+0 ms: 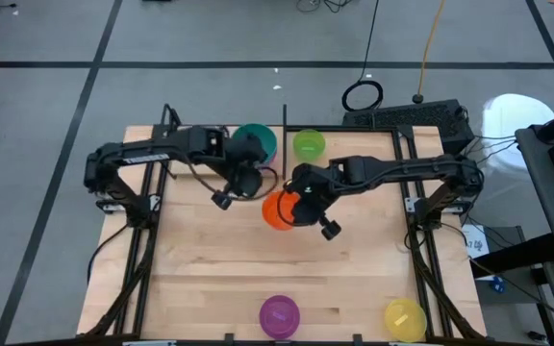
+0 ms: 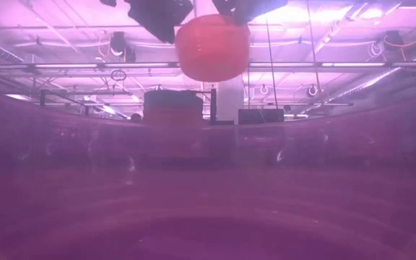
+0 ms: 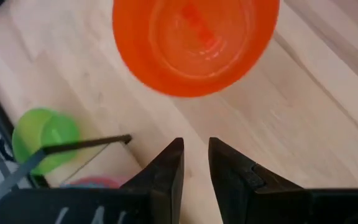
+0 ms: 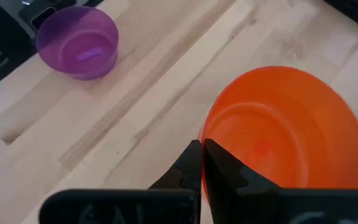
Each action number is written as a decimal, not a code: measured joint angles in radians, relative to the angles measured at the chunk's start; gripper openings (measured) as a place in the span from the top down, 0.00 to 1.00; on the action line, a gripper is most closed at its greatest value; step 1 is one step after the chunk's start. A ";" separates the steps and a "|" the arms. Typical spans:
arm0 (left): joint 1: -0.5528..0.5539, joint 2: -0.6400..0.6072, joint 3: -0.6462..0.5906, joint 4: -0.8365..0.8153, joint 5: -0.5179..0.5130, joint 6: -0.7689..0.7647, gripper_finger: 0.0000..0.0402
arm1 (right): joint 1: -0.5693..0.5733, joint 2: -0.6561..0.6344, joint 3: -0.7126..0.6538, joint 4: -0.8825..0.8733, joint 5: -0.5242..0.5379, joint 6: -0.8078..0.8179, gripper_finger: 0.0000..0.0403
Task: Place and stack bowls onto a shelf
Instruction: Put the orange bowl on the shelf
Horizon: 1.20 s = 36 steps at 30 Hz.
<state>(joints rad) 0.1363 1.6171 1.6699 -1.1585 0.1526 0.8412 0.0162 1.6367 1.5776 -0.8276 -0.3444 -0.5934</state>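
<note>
- High view: right gripper (image 1: 299,209) fingers pinch the small round orange plastic bowl (image 1: 278,210) by its rim, above the table (image 1: 210,279).
- Left gripper (image 1: 249,185) beside it, fingers slightly parted, empty.

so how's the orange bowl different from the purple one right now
The orange bowl is pinched at its rim by the right gripper and hangs above the tabletop in the low view; the purple bowl sits on the wood, untouched. The orange bowl is tilted, the purple one upright. The orange one is mid-table, the purple one near the table's edge. Both are small, round and plain-coloured.
</note>
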 joint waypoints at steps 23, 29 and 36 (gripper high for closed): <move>-0.159 0.024 0.000 0.026 0.038 0.107 0.80 | 0.019 0.001 0.000 0.017 -0.266 -0.093 1.00; -0.185 0.024 0.000 0.026 0.111 0.124 0.80 | 0.019 0.001 0.000 0.011 -0.397 -0.166 1.00; -0.166 0.024 0.000 -0.033 0.108 0.012 0.80 | 0.018 0.001 0.000 0.010 -0.277 -0.108 1.00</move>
<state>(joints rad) -0.0301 1.6409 1.6699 -1.1912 0.2611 0.8528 0.0345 1.6375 1.5776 -0.8176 -0.6218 -0.7015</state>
